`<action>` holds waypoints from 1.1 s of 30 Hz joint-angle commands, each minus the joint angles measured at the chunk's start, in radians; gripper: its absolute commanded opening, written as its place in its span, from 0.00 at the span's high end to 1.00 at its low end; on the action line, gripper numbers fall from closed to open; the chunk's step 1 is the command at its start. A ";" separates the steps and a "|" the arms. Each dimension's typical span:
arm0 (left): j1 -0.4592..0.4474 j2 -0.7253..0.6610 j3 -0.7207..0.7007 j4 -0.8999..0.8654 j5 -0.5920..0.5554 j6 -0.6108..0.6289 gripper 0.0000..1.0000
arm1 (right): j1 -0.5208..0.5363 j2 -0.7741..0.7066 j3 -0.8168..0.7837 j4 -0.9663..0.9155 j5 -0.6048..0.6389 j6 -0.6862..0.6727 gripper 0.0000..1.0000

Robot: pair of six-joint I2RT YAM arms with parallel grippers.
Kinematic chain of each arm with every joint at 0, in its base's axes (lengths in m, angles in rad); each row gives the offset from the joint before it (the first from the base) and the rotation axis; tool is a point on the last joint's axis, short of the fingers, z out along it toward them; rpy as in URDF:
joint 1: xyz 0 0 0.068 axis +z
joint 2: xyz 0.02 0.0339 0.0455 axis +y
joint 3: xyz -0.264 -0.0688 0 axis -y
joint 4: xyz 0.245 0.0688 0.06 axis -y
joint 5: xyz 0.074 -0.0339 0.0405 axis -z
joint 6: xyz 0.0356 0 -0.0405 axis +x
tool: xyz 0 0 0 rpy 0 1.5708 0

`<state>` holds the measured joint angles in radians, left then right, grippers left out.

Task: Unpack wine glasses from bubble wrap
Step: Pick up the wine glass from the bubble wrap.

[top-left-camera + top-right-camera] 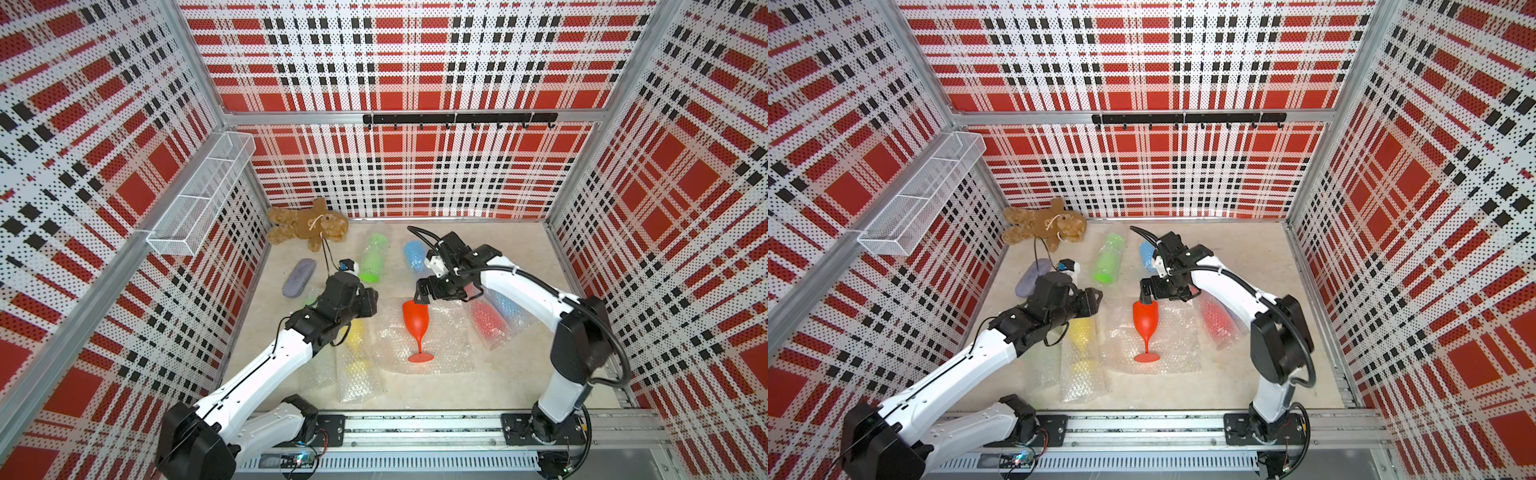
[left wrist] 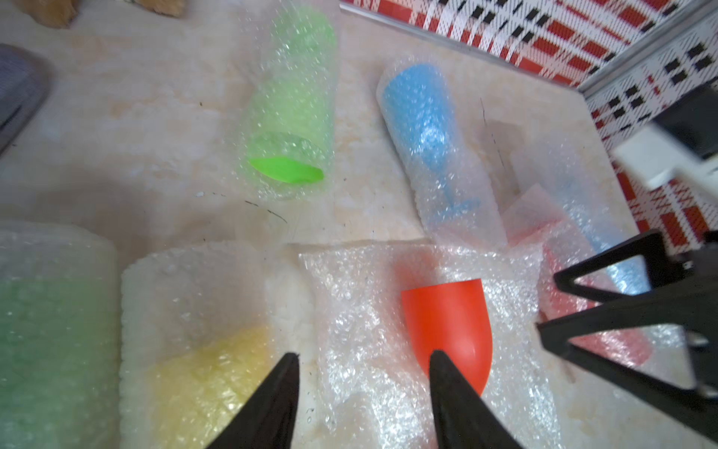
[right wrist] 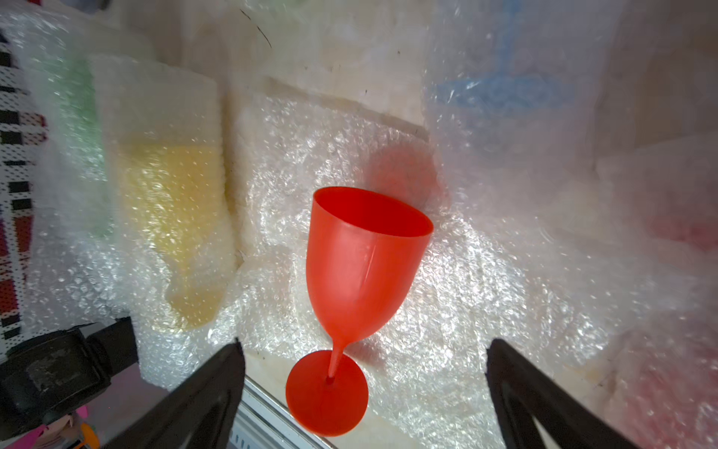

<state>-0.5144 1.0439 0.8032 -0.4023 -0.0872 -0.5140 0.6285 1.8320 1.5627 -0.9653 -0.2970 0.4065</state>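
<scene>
Item: red goblet [image 1: 417, 326], lying on its side on flattened bubble wrap [image 1: 446, 347], mid-scene. Probably light, rigid, slick plastic; best held at bowl or stem. Right claw [image 1: 422, 296] spread wide above rim, empty. Left claw [image 2: 364, 353] partly spread, empty.

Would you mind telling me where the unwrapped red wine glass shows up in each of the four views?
Top view: red wine glass, centre, on a flat bubble wrap sheet.
Top view: red wine glass, centre, same sheet.
Left wrist: bowl only, beyond the left gripper.
Right wrist: whole glass, framed by the open right gripper.
Shared landmark: the wrapped yellow glass beside it.
</scene>
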 commanded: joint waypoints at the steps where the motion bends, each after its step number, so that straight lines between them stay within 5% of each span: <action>1: 0.014 -0.037 -0.028 0.068 0.014 0.022 0.44 | 0.026 0.088 0.072 -0.146 -0.014 -0.036 0.00; 17: 0.023 -0.056 -0.049 0.092 0.023 0.024 0.44 | 0.045 0.444 0.293 -0.191 -0.073 -0.020 0.00; 26: 0.039 -0.054 -0.049 0.092 0.031 0.023 0.44 | 0.042 0.444 0.333 -0.205 -0.046 -0.008 0.15; 33: 0.046 -0.044 -0.049 0.093 0.023 0.022 0.44 | 0.042 0.303 0.284 -0.166 -0.027 0.025 0.20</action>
<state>-0.4805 1.0027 0.7616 -0.3286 -0.0605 -0.5064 0.6678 2.2421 1.8595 -1.1347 -0.3393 0.4152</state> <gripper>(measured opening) 0.556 0.800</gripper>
